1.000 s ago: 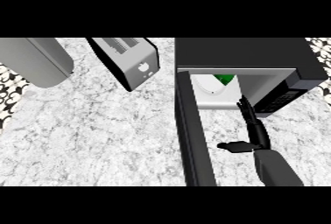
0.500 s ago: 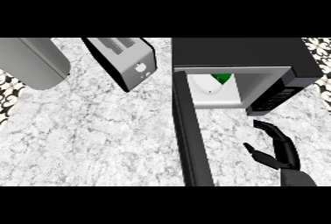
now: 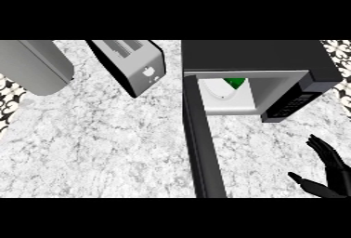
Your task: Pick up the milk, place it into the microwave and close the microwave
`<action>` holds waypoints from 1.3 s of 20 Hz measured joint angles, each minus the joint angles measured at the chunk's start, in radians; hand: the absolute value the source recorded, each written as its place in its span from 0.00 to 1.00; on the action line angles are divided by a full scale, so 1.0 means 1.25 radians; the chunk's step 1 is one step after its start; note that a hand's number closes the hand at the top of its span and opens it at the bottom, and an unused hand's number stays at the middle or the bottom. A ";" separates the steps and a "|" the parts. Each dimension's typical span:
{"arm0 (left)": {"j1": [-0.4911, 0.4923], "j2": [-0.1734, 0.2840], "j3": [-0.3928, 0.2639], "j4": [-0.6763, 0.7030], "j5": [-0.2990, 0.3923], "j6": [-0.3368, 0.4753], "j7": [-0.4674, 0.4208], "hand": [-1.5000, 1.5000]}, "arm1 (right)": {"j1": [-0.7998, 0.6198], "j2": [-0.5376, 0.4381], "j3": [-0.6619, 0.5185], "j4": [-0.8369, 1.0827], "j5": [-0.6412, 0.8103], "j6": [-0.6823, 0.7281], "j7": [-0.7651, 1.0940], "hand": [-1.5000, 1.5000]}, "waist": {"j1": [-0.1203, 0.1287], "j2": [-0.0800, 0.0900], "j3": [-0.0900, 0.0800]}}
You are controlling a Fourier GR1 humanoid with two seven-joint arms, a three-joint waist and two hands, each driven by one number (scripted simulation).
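Only the right hand (image 3: 334,173) is showing, at the lower right corner of the head view. It is presenting a uniformly black finish across its surface. The fingers (image 3: 321,148) are appearing as slender, segmented, tapering elements, and the thumb (image 3: 305,181) is appearing as a long, slender black element. No cables, screws or markings are showing.

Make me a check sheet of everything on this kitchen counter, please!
Surface: white-and-grey marbled stone counter.
Job's things: green milk carton sits inside the black microwave; its black door stands open.
Clutter: silver two-slot toaster; grey metal canister at far left.
Hands: right robot hand open, holding nothing, at lower right; left not in view.
Cables: nothing seen.
Surroundings: black-and-white patterned edges at the sides.
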 measured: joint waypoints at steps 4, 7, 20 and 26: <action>-0.089 -0.075 0.003 0.079 -0.019 0.007 0.052 1.00 | 0.026 -0.033 -0.016 -0.008 -0.040 0.031 0.012 0.00 | 0.002 0.001 0.000; -0.129 -0.112 0.023 0.120 -0.036 0.030 0.073 1.00 | 0.045 -0.067 -0.030 -0.010 -0.066 0.049 0.019 0.00 | 0.005 0.001 0.000; -0.394 -0.230 -0.033 0.375 -0.087 -0.099 0.298 1.00 | 0.062 -0.120 -0.016 -0.034 -0.119 0.098 0.045 0.00 | -0.013 0.004 0.002; -0.493 -0.260 -0.110 0.474 -0.050 -0.094 0.315 1.00 | 0.065 -0.144 -0.003 -0.064 -0.142 0.120 0.054 0.00 | -0.020 0.005 0.001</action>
